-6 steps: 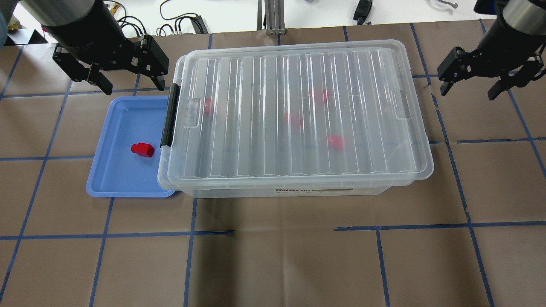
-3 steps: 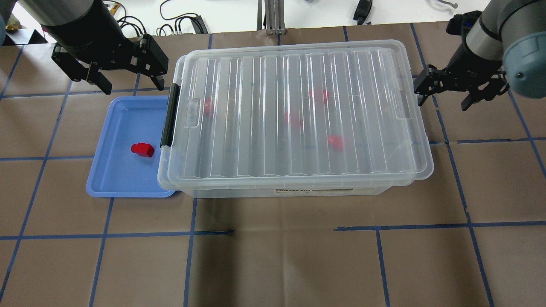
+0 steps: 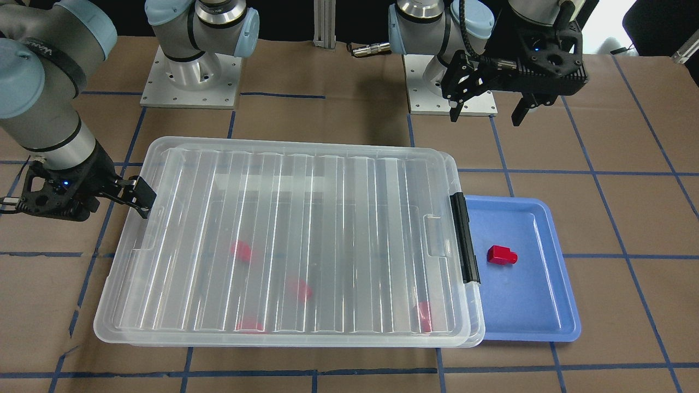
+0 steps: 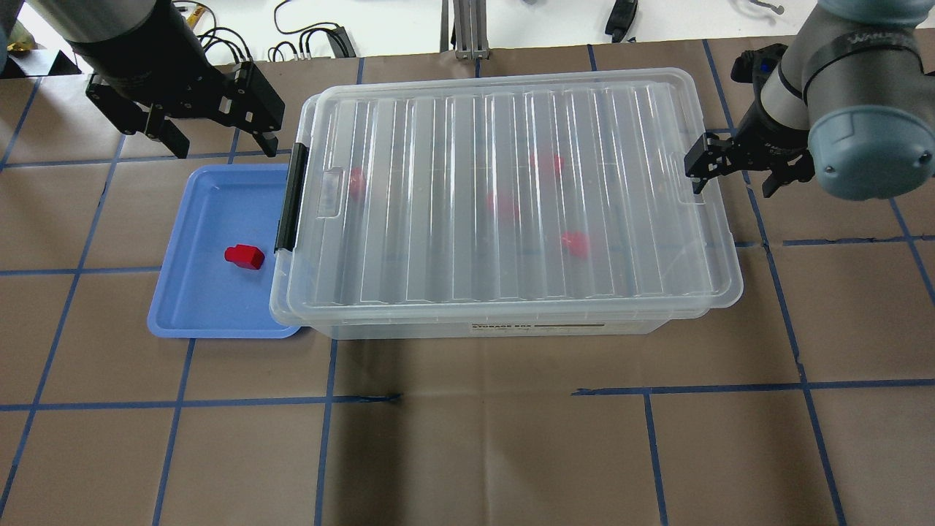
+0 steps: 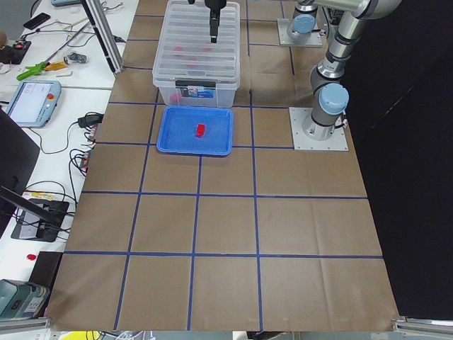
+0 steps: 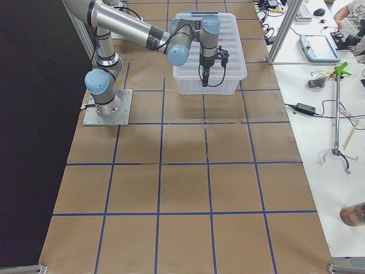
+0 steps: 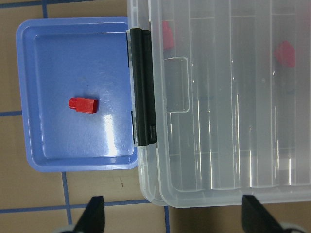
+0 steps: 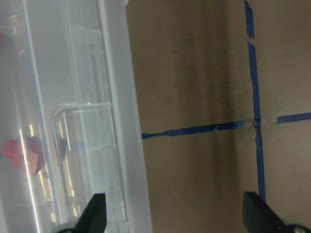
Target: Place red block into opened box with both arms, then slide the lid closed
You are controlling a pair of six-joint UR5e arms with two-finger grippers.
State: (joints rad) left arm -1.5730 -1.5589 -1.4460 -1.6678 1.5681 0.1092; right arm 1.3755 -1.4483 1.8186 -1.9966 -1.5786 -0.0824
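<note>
The red block point(image 4: 244, 256) was seen lying in the blue tray point(image 4: 172, 321), just beside the box point(image 4: 511, 328) on the side of its black latch bar point(image 4: 290, 197), while the lid point(image 4: 438, 241) was laid over nearly the whole opening, apparently slightly askew on the rim. More red blocks point(image 4: 575, 243) could be made out dimly through the lid. The left gripper point(image 4: 225, 148) was held above the tray's far edge, close to the latch, with its fingers spread wide and nothing between them. The right gripper point(image 4: 730, 188) was likewise held apart and empty at the opposite short end, one finger over the lid's edge and the other outside it. The chief risk was judged to lie there: if the lid were pushed rather than gripped, the whole box could be shoved into the tray and the block displaced. A descent by the left gripper so near the latch could also be fouled on it, and no block could be dropped in until the opening was uncovered. The block's long axis was found to run roughly parallel to the box's long side, with the narrow stub pointed away from the box, so a pinch across the squarish body was thought safer than one on the stub.
</note>
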